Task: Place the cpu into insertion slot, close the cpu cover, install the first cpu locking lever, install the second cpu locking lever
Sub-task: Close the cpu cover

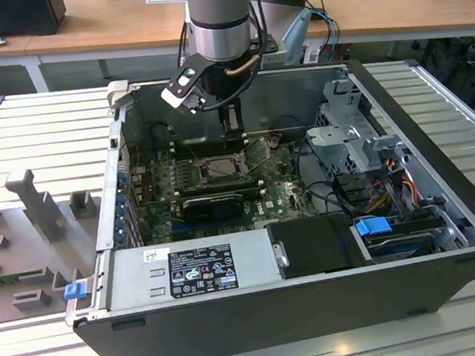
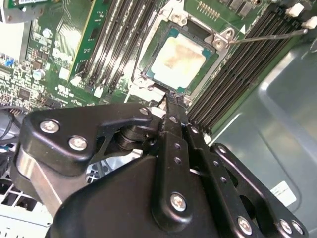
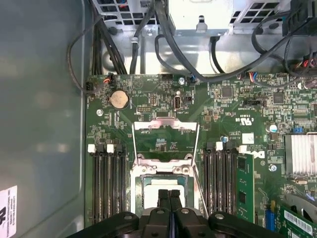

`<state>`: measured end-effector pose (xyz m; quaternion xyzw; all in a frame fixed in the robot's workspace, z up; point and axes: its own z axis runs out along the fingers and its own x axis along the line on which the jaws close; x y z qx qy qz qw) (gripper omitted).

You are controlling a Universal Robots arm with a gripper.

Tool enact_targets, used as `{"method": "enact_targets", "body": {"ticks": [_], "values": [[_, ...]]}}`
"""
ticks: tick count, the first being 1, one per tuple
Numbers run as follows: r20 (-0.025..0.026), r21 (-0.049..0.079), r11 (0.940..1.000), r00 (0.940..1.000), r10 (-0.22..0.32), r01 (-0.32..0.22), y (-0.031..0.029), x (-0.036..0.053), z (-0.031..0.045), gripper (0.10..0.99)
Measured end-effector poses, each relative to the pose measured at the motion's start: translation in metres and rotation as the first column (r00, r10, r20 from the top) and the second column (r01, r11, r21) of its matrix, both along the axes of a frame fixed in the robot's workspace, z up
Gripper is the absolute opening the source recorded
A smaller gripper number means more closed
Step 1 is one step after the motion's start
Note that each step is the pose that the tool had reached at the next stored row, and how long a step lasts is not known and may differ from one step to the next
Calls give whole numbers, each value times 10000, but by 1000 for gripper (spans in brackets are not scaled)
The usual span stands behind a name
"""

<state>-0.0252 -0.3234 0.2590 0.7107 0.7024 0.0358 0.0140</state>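
Second wrist view: cpu (image 2: 178, 59) seated; first wrist view: cpu cover (image 3: 166, 127) lifted, gripper (image 3: 169, 193) closed.

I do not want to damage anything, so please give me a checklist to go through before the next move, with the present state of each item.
1. cpu in socket: ok.
2. cpu fully flat: cannot tell.
3. cover closed: not ok, it lies open.
4. lever locked: not ok, it stands free.
5. gripper empty: ok, shut, nothing seen between the fingers.
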Motion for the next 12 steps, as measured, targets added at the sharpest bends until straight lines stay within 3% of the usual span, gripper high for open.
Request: {"method": "enact_targets", "body": {"ticks": [7,9,10,12], "values": [[1,1,10000,10000,1,-1,0,35,57,106],[0,0,10000,10000,-1,1,0,41,109,106],[1,4,10000,10000,-1,1,1,78,111,106],[-1,2,10000,10000,1,-1,0,237,112,106]]}}
